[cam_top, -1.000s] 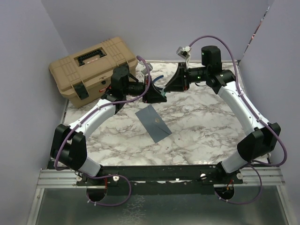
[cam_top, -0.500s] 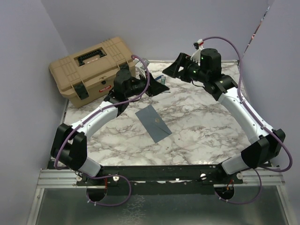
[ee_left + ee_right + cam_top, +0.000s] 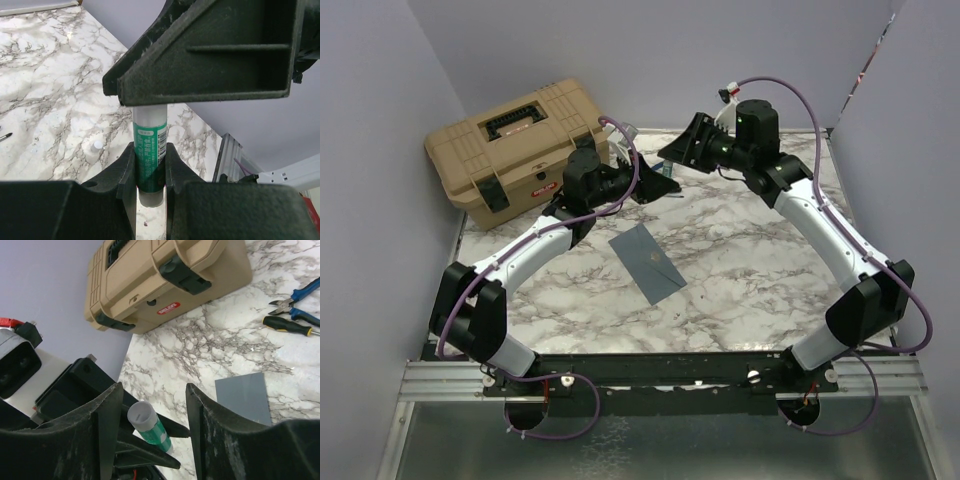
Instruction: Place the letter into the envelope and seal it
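Observation:
The slate blue-grey envelope (image 3: 648, 262) lies flat on the marble table, mid-left, its flap side up; its corner also shows in the right wrist view (image 3: 245, 395). The letter is hidden. My left gripper (image 3: 655, 188) (image 3: 150, 165) is shut on a green glue stick (image 3: 150, 142) with a white top end (image 3: 145, 416), held above the table behind the envelope. My right gripper (image 3: 682, 148) (image 3: 152, 390) is open, its fingers straddling the stick's white end without touching it.
A tan toolbox (image 3: 515, 140) (image 3: 165, 280) stands at the back left. Blue-handled pliers (image 3: 295, 300) and a black-and-yellow screwdriver (image 3: 287, 326) lie behind the envelope. A small white cap-like piece (image 3: 96, 145) sits on the marble below the left gripper.
The right gripper was closed against the left gripper's glue stick; it has opened and shifted sideways. The left gripper has turned, still gripping the stick.

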Available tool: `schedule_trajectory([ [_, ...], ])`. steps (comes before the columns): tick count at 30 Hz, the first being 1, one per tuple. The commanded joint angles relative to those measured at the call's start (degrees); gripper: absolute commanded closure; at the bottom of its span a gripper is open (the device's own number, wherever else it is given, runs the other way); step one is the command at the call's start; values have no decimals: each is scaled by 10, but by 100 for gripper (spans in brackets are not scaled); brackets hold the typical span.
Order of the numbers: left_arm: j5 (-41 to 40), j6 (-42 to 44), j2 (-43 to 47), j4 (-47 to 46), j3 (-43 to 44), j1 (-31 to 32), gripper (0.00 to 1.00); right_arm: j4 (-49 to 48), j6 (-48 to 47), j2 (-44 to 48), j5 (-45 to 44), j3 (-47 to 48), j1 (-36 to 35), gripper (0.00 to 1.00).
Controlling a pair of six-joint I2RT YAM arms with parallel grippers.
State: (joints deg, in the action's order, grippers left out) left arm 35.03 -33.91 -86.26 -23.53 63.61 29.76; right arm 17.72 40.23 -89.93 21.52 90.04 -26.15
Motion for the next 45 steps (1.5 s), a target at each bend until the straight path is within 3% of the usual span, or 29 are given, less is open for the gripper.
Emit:
schedule_trajectory([
  [1, -6, -7, -6, -16, 13, 1, 100, 3, -19, -3, 45, 22, -7, 42],
  [4, -5, -8, -8, -14, 14, 1, 100, 5, -26, -3, 59, 22, -7, 45],
  [7, -4, -10, -7, -13, 16, 2, 100, 18, -35, -2, 60, 22, -6, 64],
  [10, 3, -16, -4, -9, 20, 2, 100, 21, -45, 1, 76, 21, -7, 75],
  [18, 17, -28, 6, 0, 32, 1, 100, 45, -91, 2, 119, 38, -6, 69],
  [20, 21, -28, 8, 2, 33, 1, 100, 47, -93, 4, 117, 36, -7, 75],
  [23, 36, -30, 12, 6, 34, 1, 100, 48, -98, 12, 105, 35, -6, 97],
  [26, 68, -34, 17, 7, 36, 1, 100, 27, -115, 28, 115, 25, -5, 100],
  [29, 115, -28, 25, 6, 39, 1, 100, -13, -146, 43, 190, 12, -2, 100],
  [33, 214, -25, 28, -13, 43, 2, 100, -155, -193, 90, 414, -59, 0, 100],
  [35, 260, -28, 28, -23, 47, 2, 100, -211, -199, 105, 483, -84, 2, 100],
  [39, 301, -20, 35, -25, 53, 2, 100, -112, -271, 76, 643, -36, 1, 100],
  [42, 289, -12, 37, -26, 51, 2, 100, -62, -305, 78, 595, -28, 3, 100],
  [44, 265, -12, 33, -26, 51, 2, 100, -35, -309, 80, 472, -17, 3, 100],
  [45, 244, -13, 31, -25, 48, 1, 100, -35, -286, 80, 369, -12, 3, 99],
])
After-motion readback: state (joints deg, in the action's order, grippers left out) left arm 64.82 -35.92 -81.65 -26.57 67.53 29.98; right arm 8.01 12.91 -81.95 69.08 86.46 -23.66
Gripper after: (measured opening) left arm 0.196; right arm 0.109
